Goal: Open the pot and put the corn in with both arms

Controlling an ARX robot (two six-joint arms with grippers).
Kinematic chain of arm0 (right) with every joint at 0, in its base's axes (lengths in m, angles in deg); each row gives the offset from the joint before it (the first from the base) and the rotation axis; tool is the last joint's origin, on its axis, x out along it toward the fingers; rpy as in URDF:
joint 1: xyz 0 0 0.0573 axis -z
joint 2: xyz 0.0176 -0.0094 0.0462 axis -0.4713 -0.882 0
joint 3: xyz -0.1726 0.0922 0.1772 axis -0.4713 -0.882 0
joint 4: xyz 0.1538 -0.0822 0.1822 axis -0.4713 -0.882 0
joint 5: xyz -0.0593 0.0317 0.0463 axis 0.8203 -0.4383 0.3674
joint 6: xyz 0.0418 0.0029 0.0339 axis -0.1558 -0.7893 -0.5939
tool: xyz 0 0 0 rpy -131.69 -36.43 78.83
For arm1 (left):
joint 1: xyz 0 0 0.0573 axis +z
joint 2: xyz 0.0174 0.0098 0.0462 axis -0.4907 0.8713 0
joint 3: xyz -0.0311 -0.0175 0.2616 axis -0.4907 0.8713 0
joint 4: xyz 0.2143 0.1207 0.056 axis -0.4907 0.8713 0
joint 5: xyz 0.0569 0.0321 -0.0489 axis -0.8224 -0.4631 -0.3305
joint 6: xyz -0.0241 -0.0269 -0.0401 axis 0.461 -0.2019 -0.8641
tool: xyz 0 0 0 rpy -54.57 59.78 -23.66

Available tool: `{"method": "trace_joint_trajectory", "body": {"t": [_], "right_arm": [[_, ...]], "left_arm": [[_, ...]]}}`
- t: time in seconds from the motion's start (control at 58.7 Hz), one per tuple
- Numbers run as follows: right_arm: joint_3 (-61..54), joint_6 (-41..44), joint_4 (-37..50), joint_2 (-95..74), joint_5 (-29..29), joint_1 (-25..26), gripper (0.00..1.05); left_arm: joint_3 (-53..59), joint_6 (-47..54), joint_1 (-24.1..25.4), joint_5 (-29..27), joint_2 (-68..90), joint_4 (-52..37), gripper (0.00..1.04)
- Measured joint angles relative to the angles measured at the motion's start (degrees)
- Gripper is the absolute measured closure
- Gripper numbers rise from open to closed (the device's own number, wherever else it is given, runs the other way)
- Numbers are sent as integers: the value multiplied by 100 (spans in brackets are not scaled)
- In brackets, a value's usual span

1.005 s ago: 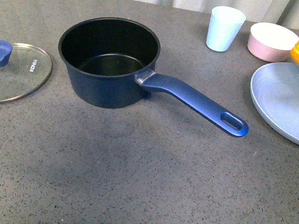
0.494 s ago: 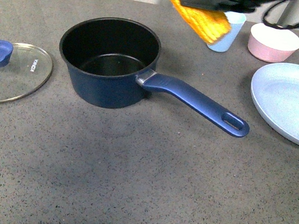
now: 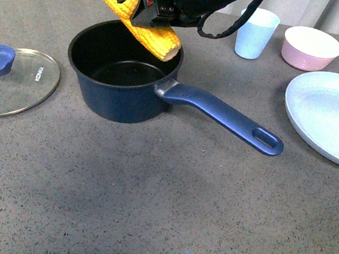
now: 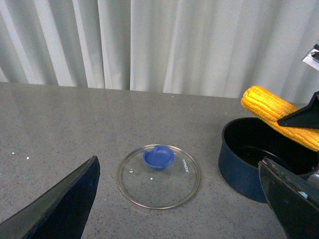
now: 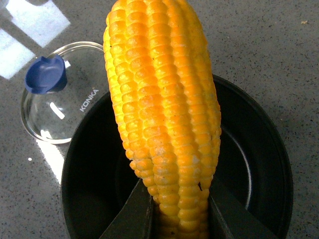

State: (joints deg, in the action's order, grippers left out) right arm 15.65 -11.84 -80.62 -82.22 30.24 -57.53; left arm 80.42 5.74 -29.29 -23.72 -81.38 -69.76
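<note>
The grey table (image 3: 148,210) lay bare nearest the robot. Beyond it, on the left, the glass lid (image 3: 15,85) rested flat with its blue knob up. It sat close beside the pot (image 3: 122,88), whose long handle pointed right and toward the robot. The left gripper (image 4: 178,164), seen only from its own wrist camera, hung on the lid's side with its jaws spread wide and nothing between them. The right arm (image 3: 214,0) reached in from the far right over the pot, and its gripper (image 5: 177,199) was clamped on the corn (image 3: 145,26). The cob hung tilted over the open pot, its lower end by the rim near the handle joint; whether it touched could not be told. Farther right sat the plate (image 3: 324,114), then the pale cup (image 3: 255,32) and pink bowl (image 3: 310,48). A second earlier the corn had been at the right edge above the plate, and half a second earlier in front of the cup. Pot and lid had not moved.
</note>
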Motion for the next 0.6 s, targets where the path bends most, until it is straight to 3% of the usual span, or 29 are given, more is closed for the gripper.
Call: {"method": "trace_joint_trajectory", "body": {"t": [0.494,0.528,0.596], "right_arm": [[216,7,-17,-208,166,-105,12],[155,-2,20,-186,170,-101,8],[-94,-15,173,-79,181,-46,9]], "left_arm": [[0,0,0,0,0,0,9],[0,0,0,-2,0,0,9],[0,0,0,0,0,0,9]]}}
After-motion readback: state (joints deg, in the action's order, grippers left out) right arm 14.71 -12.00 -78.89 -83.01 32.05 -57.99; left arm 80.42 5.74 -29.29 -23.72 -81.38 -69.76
